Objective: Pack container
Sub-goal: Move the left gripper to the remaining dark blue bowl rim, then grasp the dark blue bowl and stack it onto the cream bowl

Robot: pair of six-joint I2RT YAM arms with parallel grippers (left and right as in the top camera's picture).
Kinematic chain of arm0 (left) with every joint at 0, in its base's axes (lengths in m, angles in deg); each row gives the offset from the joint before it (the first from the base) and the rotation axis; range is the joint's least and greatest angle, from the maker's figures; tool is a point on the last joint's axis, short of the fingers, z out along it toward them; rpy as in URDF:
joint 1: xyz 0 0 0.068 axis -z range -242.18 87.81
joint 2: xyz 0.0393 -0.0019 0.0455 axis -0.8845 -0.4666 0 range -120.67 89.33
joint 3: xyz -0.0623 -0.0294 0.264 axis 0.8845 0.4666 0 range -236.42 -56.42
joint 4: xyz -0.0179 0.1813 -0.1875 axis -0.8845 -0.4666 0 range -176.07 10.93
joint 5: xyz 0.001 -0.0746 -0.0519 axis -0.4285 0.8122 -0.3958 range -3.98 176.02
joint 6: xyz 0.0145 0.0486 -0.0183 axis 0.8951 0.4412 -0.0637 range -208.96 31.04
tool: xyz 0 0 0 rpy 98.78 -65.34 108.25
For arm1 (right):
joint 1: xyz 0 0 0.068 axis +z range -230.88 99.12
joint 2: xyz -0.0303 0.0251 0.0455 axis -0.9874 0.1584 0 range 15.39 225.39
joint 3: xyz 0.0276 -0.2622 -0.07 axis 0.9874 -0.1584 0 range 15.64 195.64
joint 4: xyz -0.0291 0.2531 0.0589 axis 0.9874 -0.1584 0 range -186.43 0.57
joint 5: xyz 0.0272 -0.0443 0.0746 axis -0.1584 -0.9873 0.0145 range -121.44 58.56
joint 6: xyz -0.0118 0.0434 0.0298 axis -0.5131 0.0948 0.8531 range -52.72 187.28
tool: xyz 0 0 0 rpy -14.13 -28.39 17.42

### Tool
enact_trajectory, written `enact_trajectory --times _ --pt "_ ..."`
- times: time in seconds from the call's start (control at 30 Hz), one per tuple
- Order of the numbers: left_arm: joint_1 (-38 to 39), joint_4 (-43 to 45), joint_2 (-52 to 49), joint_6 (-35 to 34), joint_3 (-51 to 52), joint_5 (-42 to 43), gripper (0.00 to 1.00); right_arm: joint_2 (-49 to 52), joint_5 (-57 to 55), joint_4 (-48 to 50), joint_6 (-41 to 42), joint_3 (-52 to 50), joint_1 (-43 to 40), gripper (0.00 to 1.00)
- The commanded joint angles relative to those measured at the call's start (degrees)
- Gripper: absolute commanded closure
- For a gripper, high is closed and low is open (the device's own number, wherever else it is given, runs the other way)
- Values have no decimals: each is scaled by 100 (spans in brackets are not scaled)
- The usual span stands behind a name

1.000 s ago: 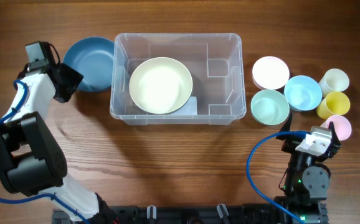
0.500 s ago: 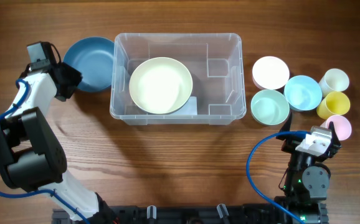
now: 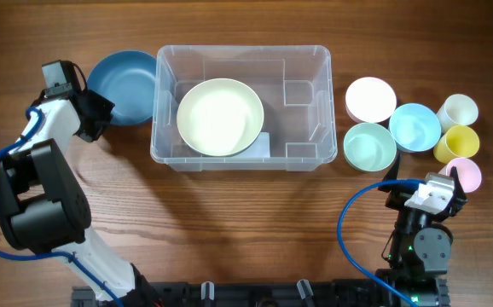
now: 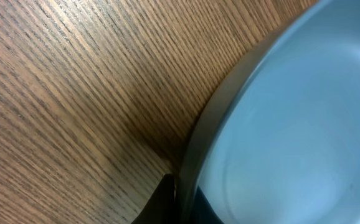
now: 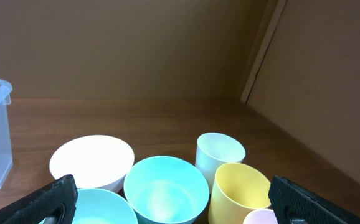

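Left fingers: one dark fingertip (image 4: pixel 165 198) sits against the outside of the dark blue bowl's (image 4: pixel 292 118) rim, at the bottom edge of the wrist view. The pair is clamped on the rim.
Left gripper (image 3: pixel 94 115): at the bowl's 8 o'clock edge, seen from overhead.
Right fingers (image 5: pixel 61 196): spread wide, nothing between them.
Right gripper (image 3: pixel 434 189): raised at the table's (image 3: pixel 229 222) 5 o'clock, near the pink cup (image 3: pixel 462 173), apart from all the ware.
Container (image 3: pixel 240 49): mid-table toward 12 o'clock, upright, open top.
Packed: one cream bowl (image 3: pixel 220 117), in the container's left half; the right half is bare.
Left out, 9 o'clock side: the dark blue bowl, just beside the container wall; contact not clear.
Left out, 3 o'clock side: white bowl (image 3: pixel 370 98), light blue bowl (image 3: pixel 414 126), mint bowl (image 3: pixel 369 146), white cup (image 3: pixel 459 111), yellow cup (image 3: pixel 456 142) and the pink cup, clustered close together.
Progress (judgement): early — one piece in, seven on the table.
Step in hand (judgement): the dark blue bowl looks like the next piece to go in, taken by the left arm.
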Motion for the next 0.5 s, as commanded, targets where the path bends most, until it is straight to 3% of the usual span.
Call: enact_trajectory --times 0.0,0.27,0.47 --pt "-74 -4 -44 33 -31 26 96 -31 13 17 -50 11 33 0" --pt "-529 -391 778 35 -33 -181 96 -31 13 20 -50 11 33 0" --pt "-625 -776 2553 76 -33 -444 96 -31 13 17 -50 11 33 0"
